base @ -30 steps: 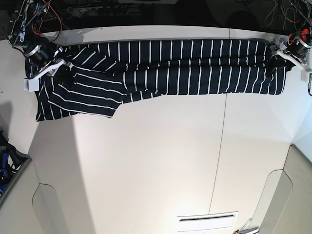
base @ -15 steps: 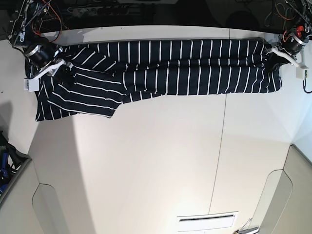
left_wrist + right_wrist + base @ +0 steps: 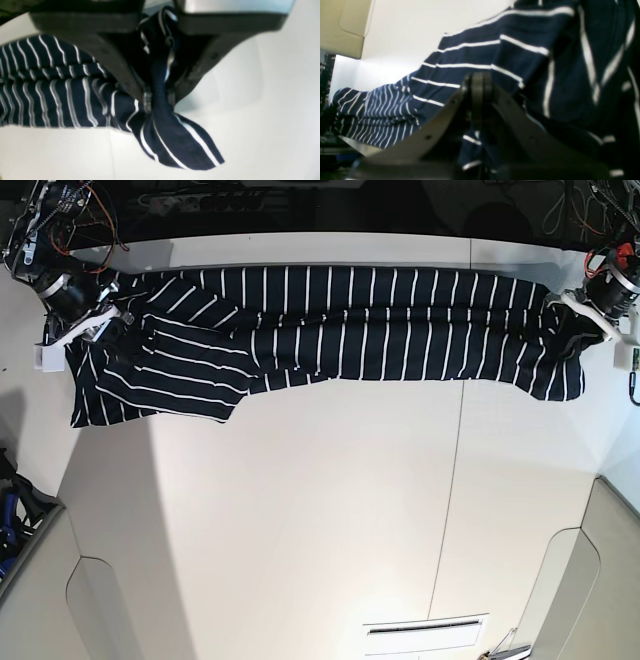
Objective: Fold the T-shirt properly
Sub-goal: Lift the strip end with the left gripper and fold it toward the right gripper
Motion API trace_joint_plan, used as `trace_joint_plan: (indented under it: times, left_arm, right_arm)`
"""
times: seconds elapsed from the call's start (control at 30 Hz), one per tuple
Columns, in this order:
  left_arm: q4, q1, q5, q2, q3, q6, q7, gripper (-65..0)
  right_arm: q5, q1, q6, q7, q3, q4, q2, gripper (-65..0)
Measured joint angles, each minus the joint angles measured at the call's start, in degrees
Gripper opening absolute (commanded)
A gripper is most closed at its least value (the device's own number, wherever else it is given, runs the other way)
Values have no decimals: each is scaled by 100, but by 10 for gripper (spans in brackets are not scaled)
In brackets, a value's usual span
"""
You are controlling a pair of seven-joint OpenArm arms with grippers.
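Navy white-striped T-shirt [image 3: 330,320], stretched in a creased band

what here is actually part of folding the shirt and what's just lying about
Part of the job:
- T-shirt, stretched along the table's far edge
- left gripper, shut on the shirt's end
- right gripper, closed on cloth at the other end

Just there:
- white table
- loose cables behind the table

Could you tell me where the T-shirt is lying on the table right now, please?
In the base view the T-shirt stretches in a long band along the table's far edge, between the right gripper and the left gripper.
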Motion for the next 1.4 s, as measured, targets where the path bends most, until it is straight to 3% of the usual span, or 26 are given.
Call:
trace_joint_plan:
  times: [0.07,0.27,0.47,0.73,0.93,1.1,1.17,1.3,1.4]
  left_arm:
    - [249,2,-105,0,0,-2,160,-650]
    - [1003,4,-1283,114,122,-15,988,-650]
    - [1373,15,-1438,125,1338,-26,1021,-650]
    - [1386,-31,-487,170,3171,-28,494,-650]
    - [1384,-278,103,817,3805,-28,461,-650]
    - [1384,-365,402,1147,3969,-28,452,-650]
    - [1384,-361,557,1259,4030,-28,452,-592]
    - [1381,-365,590,1305,4175,-26,262,-394]
    - [1368,-365,588,1300,4446,-28,234,-336]
  right_arm:
    - [87,0,4,-2,0,9,0,-526]
    - [98,-2,11,-2,0,9,0,-526]
    - [105,15,13,4,0,9,0,-526]
    - [103,15,15,2,0,9,-2,-526]
    - [111,15,15,4,0,9,0,-526]
    - [116,17,15,2,0,9,0,-526]
    - [114,15,15,2,0,9,-2,-526]
    - [114,17,15,7,0,9,2,-524]
    - [114,31,15,4,0,9,-2,-470]
